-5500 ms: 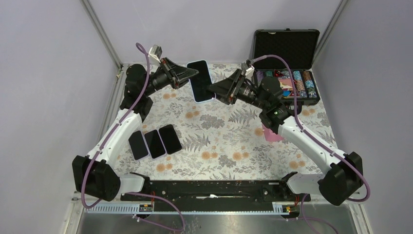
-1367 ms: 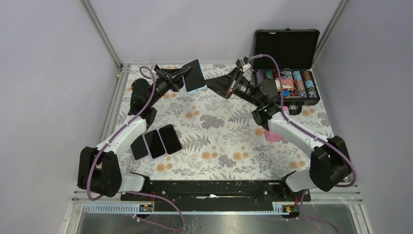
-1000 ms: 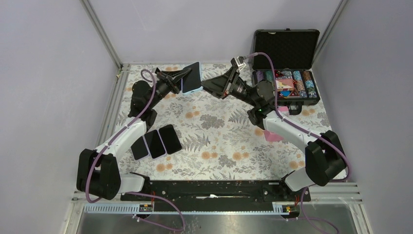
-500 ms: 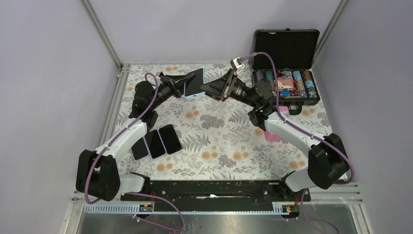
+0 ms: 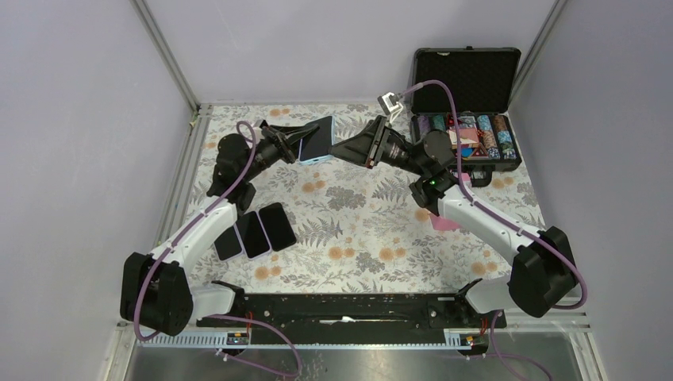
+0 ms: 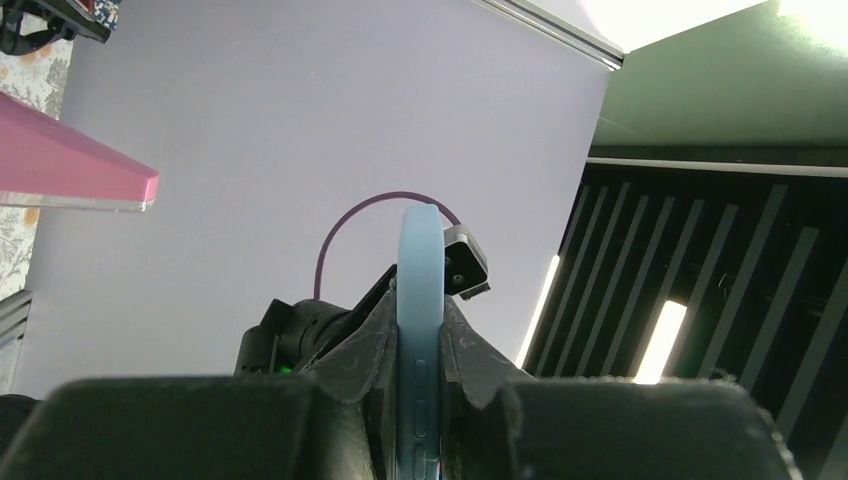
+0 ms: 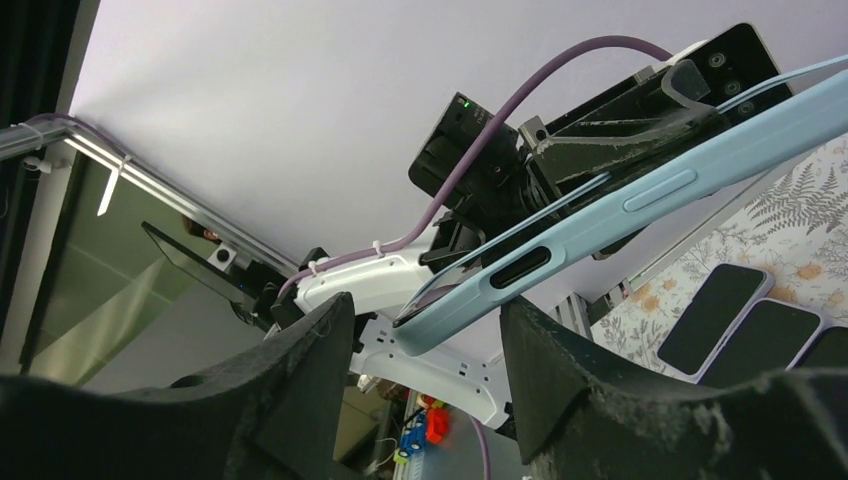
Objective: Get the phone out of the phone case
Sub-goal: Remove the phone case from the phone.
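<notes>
Since a second ago, the right gripper (image 5: 337,149) has opened its jaws and moved nearer to the phone (image 5: 317,136).

My left gripper (image 5: 295,141) is clamped on one edge of the blue case (image 7: 620,215) and holds the phone, not yet out of it, tilted in the air above the far part of the table (image 5: 365,222). My right jaws stand apart and hold nothing, and the free end of the case is just in front of their gap. I judge this is the second grip: next I must close on that free end and peel the rim off, while my left holds firm.

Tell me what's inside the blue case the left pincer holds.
The phone, dark screen showing, fills the blue case in the left pincer. The case hides its back.
</notes>
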Motion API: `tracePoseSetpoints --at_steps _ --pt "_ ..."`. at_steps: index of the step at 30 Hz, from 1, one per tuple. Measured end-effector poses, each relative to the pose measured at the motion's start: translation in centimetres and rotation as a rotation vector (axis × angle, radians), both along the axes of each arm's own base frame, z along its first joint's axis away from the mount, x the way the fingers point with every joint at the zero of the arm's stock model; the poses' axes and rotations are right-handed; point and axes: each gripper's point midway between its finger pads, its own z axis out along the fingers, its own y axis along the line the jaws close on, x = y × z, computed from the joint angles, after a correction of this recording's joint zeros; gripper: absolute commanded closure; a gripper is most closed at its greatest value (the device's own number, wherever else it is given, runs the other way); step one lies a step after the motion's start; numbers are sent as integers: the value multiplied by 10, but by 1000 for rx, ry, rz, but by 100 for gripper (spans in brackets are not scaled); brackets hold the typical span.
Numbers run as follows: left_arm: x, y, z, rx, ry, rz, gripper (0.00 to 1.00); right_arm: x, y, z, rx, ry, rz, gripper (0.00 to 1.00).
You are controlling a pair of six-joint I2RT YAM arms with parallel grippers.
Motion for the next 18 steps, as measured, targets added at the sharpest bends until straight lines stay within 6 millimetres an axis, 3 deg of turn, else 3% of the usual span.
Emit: tracePoseSetpoints --at_steps 18 --pt "1 1 -5 11 6 5 100 -3 1 -13 -20 -36 -5 71"
